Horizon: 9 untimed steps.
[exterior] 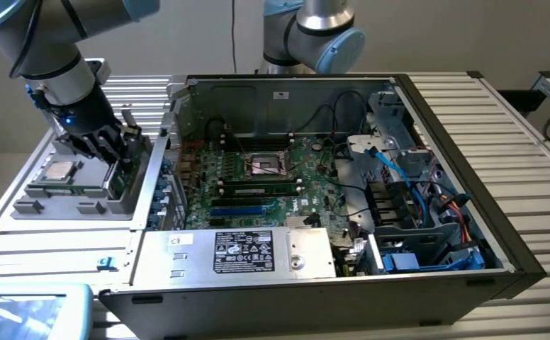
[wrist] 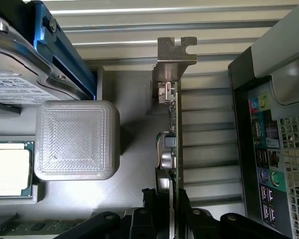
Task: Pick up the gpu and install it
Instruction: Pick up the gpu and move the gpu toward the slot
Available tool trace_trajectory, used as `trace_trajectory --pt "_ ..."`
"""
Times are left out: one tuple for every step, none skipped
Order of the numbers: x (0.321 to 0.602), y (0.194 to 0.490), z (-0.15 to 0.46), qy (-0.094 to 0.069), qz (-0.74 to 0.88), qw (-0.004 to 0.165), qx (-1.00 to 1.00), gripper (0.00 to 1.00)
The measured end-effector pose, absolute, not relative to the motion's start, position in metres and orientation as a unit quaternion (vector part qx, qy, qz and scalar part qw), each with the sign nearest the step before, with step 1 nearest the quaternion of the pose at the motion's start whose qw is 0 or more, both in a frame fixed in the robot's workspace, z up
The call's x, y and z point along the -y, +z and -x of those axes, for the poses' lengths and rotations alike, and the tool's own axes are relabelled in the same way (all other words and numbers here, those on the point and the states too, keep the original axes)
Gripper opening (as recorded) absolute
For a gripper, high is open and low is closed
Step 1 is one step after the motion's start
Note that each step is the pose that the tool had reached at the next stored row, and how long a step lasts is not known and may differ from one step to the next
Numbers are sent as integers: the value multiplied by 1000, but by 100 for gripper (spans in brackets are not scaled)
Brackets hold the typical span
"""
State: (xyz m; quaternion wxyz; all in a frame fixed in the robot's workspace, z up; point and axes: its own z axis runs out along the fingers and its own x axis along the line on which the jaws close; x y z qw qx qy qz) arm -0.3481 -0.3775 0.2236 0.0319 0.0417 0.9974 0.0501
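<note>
- While lying on the slatted table at the exterior view's left, grey plastic parts tray (exterior: 67, 207) (wrist: 132, 164) loaded with a square silver-topped processor chip (exterior: 62, 170) (wrist: 7, 169) lying flat and the gpu (exterior: 121, 178) (wrist: 172, 127), a thin green circuit card with a silver metal end bracket, upright on edge in a slot.
- Black gripper (exterior: 114, 157) (wrist: 167, 195) down over that card's edge, straddling it (clamped or merely close: cannot tell).
- Textured grey plastic block (wrist: 77, 139) between chip and card; grey metal drive box with white label (wrist: 15, 74) next to the block.
- Just beside the tray, open black tower case (exterior: 478, 149) on its side, containing a green motherboard (exterior: 256, 152), a silver power supply box (exterior: 237, 251) and blue cables (exterior: 393, 166).
- Case's rear port panel (wrist: 264, 164) near the card.
</note>
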Motion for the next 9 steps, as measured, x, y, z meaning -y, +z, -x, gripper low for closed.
trace_trajectory --pt "378 224 348 50 -42 32 -997 28" --pt "378 224 348 50 -42 32 -997 28" --pt "378 225 348 50 -42 32 -997 28" --pt "378 227 348 50 -42 32 -997 28" --pt "378 231 348 50 -42 32 -997 28" --pt "378 236 348 50 -42 32 -997 28" --pt "378 240 348 50 -42 32 -997 28" --pt "378 245 348 50 -42 32 -997 28" --pt "379 249 348 50 -42 32 -997 28"
